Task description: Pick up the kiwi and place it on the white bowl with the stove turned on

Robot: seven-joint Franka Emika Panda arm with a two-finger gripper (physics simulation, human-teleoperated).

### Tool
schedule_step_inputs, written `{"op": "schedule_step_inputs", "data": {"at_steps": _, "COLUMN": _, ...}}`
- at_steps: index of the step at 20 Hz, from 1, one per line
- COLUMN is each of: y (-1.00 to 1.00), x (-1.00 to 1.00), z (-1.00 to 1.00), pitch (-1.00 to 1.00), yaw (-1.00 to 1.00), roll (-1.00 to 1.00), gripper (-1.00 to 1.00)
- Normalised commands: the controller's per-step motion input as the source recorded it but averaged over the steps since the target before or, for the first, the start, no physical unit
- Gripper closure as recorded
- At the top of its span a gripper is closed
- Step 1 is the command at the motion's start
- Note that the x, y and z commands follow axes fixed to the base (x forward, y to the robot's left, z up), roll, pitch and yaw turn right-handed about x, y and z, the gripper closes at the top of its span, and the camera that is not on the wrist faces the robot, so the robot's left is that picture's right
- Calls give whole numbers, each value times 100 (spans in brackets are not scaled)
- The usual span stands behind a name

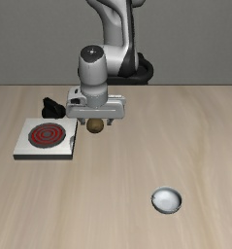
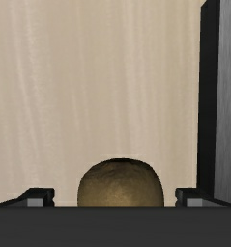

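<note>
Gripper: the gripper [image 1: 93, 120] hung low over the wooden table [image 1: 190, 131], just beside the stove.
Fingers: spread apart, one on each side of the kiwi, with a thin gap showing on both sides in the wrist view [image 2: 115, 199].
Kiwi: the kiwi [image 1: 93, 125] [image 2: 120, 181] sat between the fingertips, under the hand.
Stove: the stove [image 1: 47, 139] [image 2: 219, 96] lay at the exterior view's left of the kiwi, its coil showing red.
White bowl: the white bowl [image 1: 167, 200] stood well apart, toward the exterior view's right.
</note>
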Motion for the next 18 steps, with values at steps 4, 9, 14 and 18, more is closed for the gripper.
{"op": "schedule_step_inputs", "data": {"at_steps": 4, "y": 0, "x": -25, "z": -75, "pitch": 0, "yaw": 0, "roll": 0, "gripper": -100}}
{"op": "schedule_step_inputs", "data": {"at_steps": 9, "y": 0, "x": -20, "z": 0, "pitch": 0, "yaw": 0, "roll": 0, "gripper": 100}}
{"op": "schedule_step_inputs", "data": {"at_steps": 14, "y": 0, "x": 20, "z": 0, "pitch": 0, "yaw": 0, "roll": 0, "gripper": 100}}
{"op": "schedule_step_inputs", "data": {"at_steps": 18, "y": 0, "x": 0, "z": 0, "pitch": 0, "yaw": 0, "roll": 0, "gripper": 100}}
